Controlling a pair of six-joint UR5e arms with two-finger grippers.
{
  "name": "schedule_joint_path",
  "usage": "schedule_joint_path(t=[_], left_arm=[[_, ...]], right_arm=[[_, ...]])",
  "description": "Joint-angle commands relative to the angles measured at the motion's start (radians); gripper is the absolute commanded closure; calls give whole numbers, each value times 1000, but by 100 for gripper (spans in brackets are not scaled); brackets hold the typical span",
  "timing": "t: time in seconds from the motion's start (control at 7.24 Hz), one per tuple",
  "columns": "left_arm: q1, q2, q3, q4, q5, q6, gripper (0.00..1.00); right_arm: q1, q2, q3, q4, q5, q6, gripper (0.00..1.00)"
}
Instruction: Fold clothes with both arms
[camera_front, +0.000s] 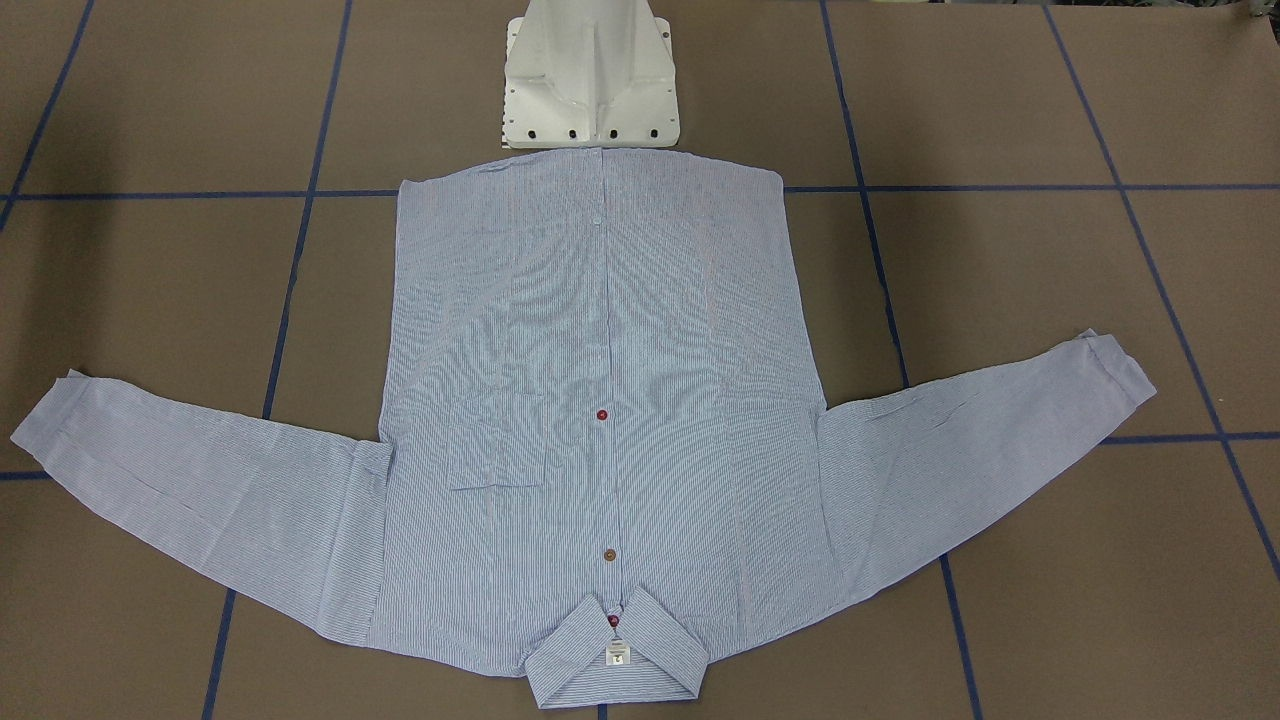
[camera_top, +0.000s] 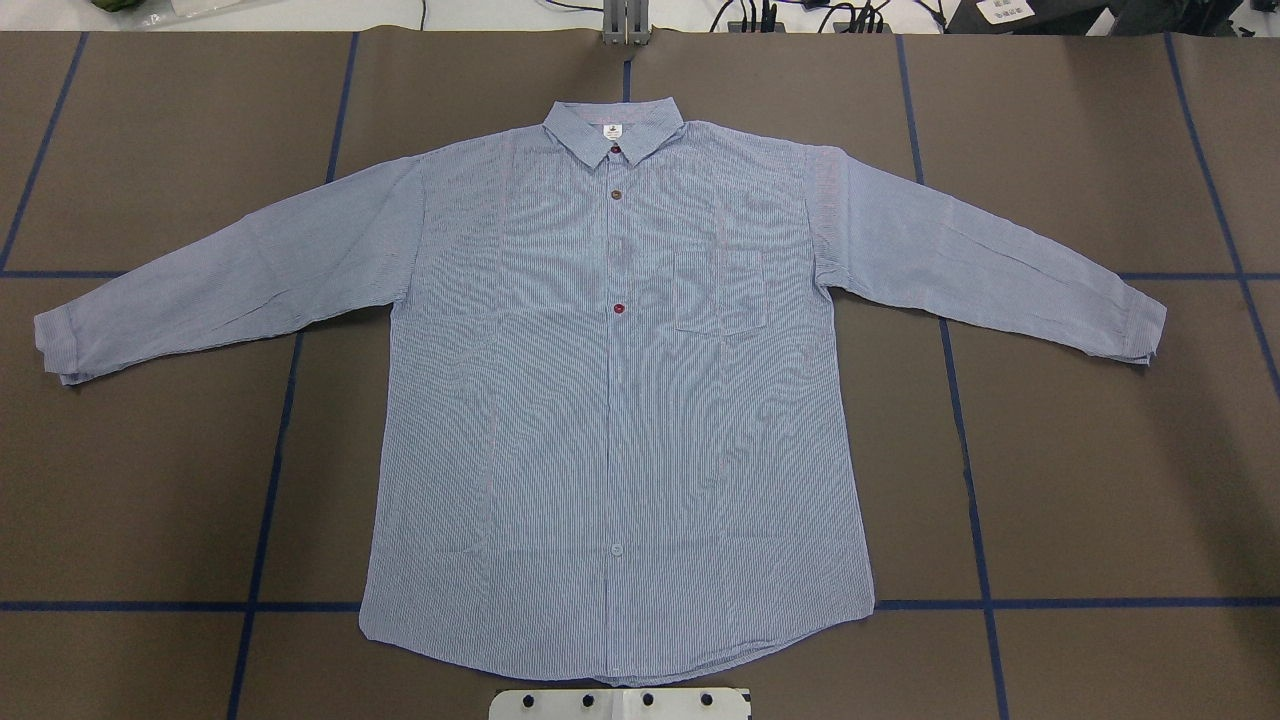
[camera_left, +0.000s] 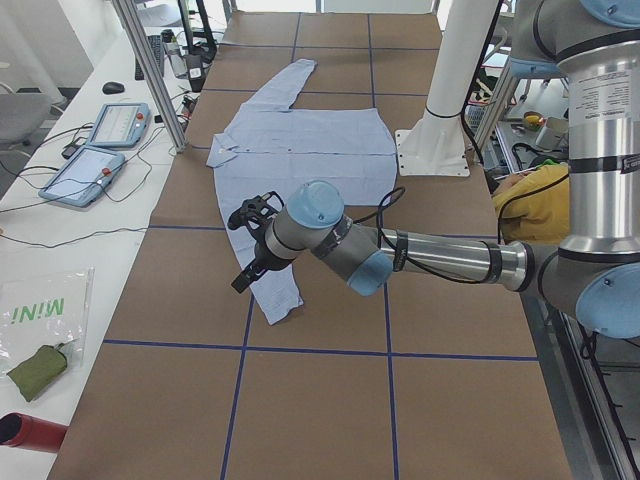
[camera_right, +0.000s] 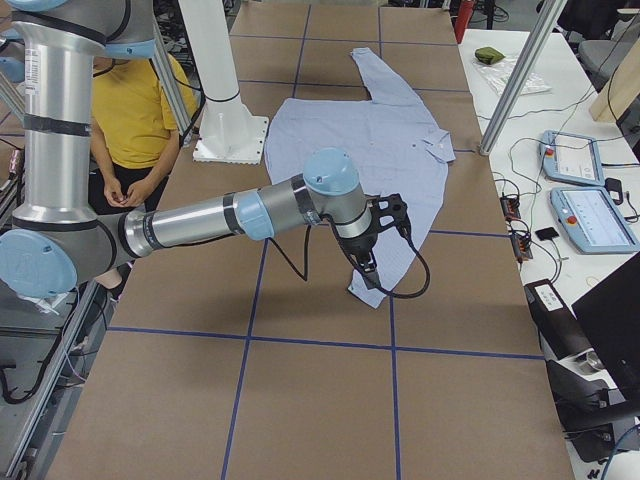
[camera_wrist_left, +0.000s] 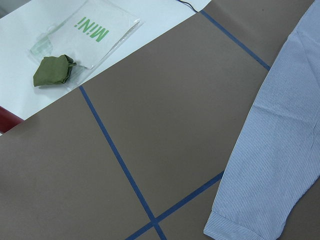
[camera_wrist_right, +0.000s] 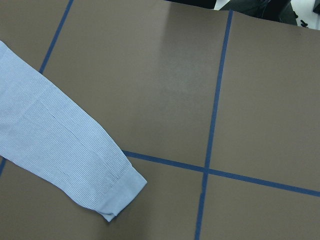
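Note:
The light blue-and-white striped shirt (camera_top: 610, 400) lies flat and face up on the brown table, buttoned, with its collar (camera_front: 617, 655) away from the robot's base and both sleeves spread out. My left gripper (camera_left: 242, 255) shows only in the exterior left view, hovering over the left sleeve near its cuff (camera_wrist_left: 235, 227); I cannot tell if it is open or shut. My right gripper (camera_right: 372, 262) shows only in the exterior right view, above the right sleeve's cuff (camera_wrist_right: 117, 192); I cannot tell its state either. Neither arm shows in the overhead or front-facing views.
The white pedestal base (camera_front: 592, 80) stands at the shirt's hem. Blue tape lines (camera_top: 965, 420) grid the table. A green pouch (camera_wrist_left: 52, 70) on a clear bag and control tablets (camera_left: 100, 140) lie on the side bench. A person in yellow (camera_right: 130, 110) sits behind the robot.

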Motion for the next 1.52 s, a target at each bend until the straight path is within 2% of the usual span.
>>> schedule_joint_path(t=[0.0,0.14,0.28,0.41,0.55,0.83,0.97,1.1,1.24,1.38], left_arm=[[0,-1,3,-5,-1,1,0],[0,-1,3,-5,-1,1,0],[0,-1,1,-5,-1,1,0],[0,-1,0,-5,-1,3,0],[0,-1,-5,-5,-1,3,0],[0,0,-8,-5,-1,4,0],[0,0,-8,-5,-1,4,0],[0,2,-10,-5,-1,6,0],[0,3,-11,-5,-2,6,0],[0,3,-11,-7,-1,6,0]], right_arm=[[-170,-9,-12,201,-81,381,0],[-257,-21,-49,334,-159,559,0],[-325,-43,-125,515,-231,702,1],[-356,-63,-206,705,-262,810,2],[-393,-80,-272,828,-294,860,5],[-507,-126,-280,894,-433,1007,11],[-584,-137,-281,921,-531,1085,14],[-661,-147,-281,929,-631,1153,20],[-713,-150,-287,931,-690,1203,26],[-748,-152,-300,943,-718,1248,45]])
